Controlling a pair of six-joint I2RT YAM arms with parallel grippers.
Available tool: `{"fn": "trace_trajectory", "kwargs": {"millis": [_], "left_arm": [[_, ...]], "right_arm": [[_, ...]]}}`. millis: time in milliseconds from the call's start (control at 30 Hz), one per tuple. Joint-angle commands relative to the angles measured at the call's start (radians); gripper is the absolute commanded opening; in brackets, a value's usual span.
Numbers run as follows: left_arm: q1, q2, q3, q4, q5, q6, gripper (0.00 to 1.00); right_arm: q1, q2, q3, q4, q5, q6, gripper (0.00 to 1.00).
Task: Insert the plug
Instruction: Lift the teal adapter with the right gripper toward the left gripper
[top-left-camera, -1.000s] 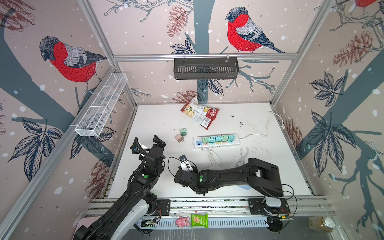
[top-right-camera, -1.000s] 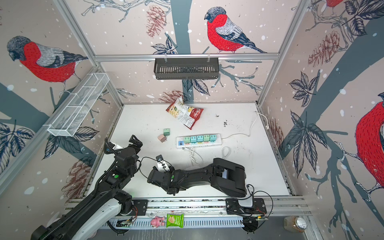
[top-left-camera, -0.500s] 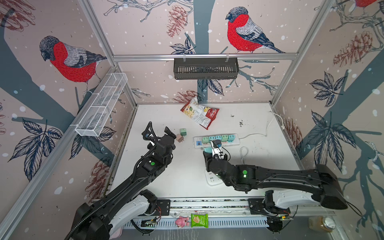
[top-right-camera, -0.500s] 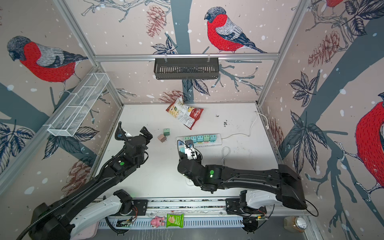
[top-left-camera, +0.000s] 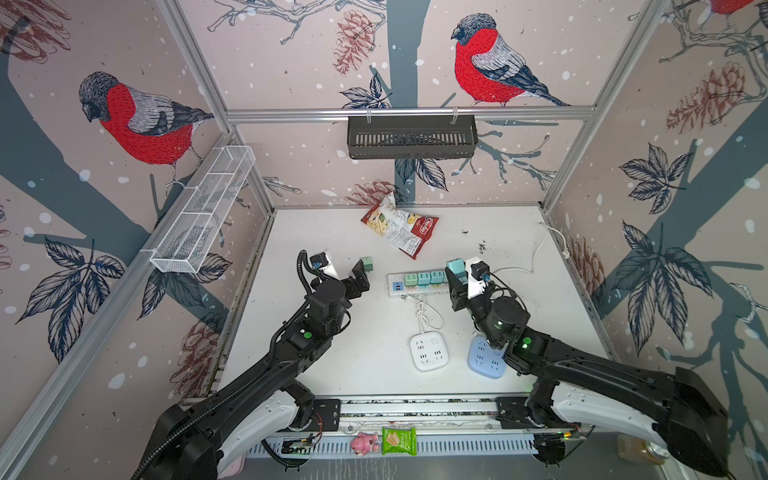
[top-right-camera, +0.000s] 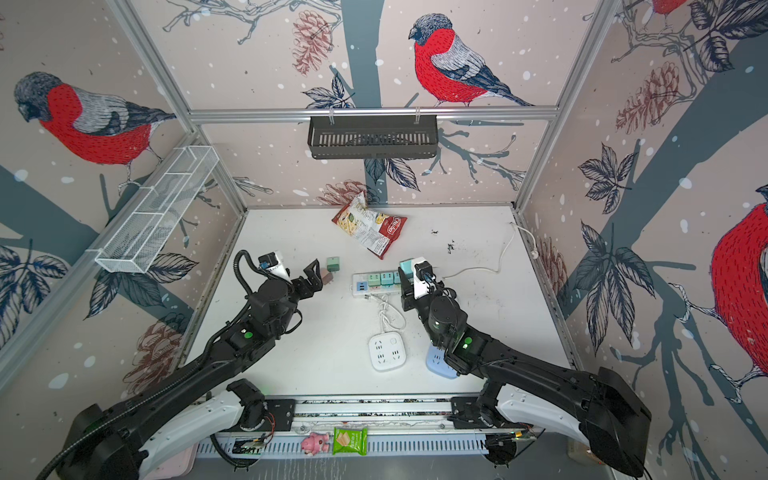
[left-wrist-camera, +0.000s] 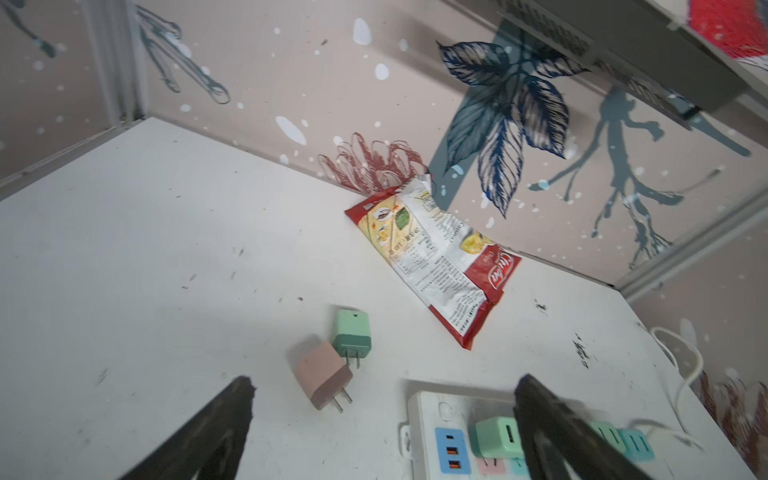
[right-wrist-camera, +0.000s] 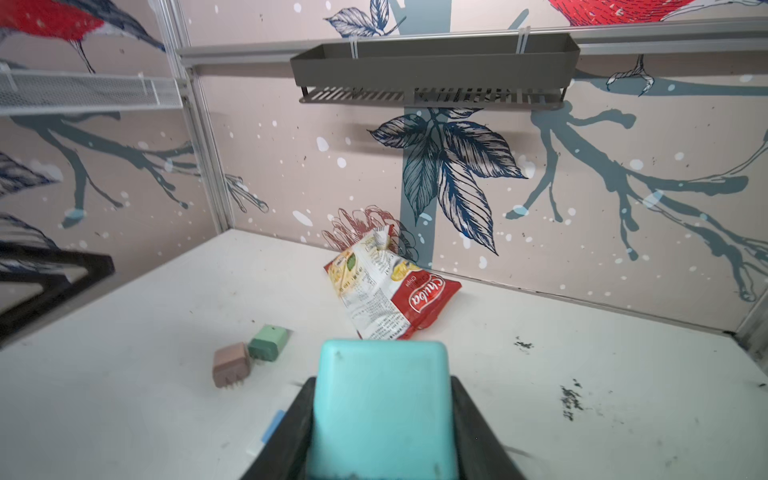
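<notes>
Above the white bench (top-left-camera: 324, 232), the right claw (top-left-camera: 456, 276) grips the plug (right-wrist-camera: 380, 399) by the strip's (top-left-camera: 394, 279) right end; lower squarely, prongs aligned. The left claw (left-wrist-camera: 386, 384) hangs wide open, empty.

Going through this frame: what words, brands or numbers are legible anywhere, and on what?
"Chuba": white script on the red end of the snack bag.
The bag's fine print and small characters: too small to read.
Green packet: print blurred, unreadable.
Power strip: no legible marking.
</notes>
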Motion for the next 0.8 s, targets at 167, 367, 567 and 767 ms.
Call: {"fn": "trace_trajectory", "kwargs": {"millis": [167,367,567,767], "left_arm": [[-0.003,-0.004,-0.112,0.334,0.515,0.287,0.97],[-0.028,0.011,-0.130,0.406,0.695,0.357,0.92],[-0.076,0.019,-0.106,0.375,0.729,0.416,0.88],[-0.083,0.050,-0.077,0.367,0.840,0.412,0.85]], "right_arm": [[-0.115,-0.169,-0.264,0.337,-0.281,-0.177,0.02],[-0.113,-0.238,-0.441,0.562,-0.450,-0.358,0.02],[-0.107,-0.190,-0.444,0.545,-0.487,-0.415,0.02],[-0.105,-0.199,-0.437,0.494,-0.469,-0.422,0.02]]}}
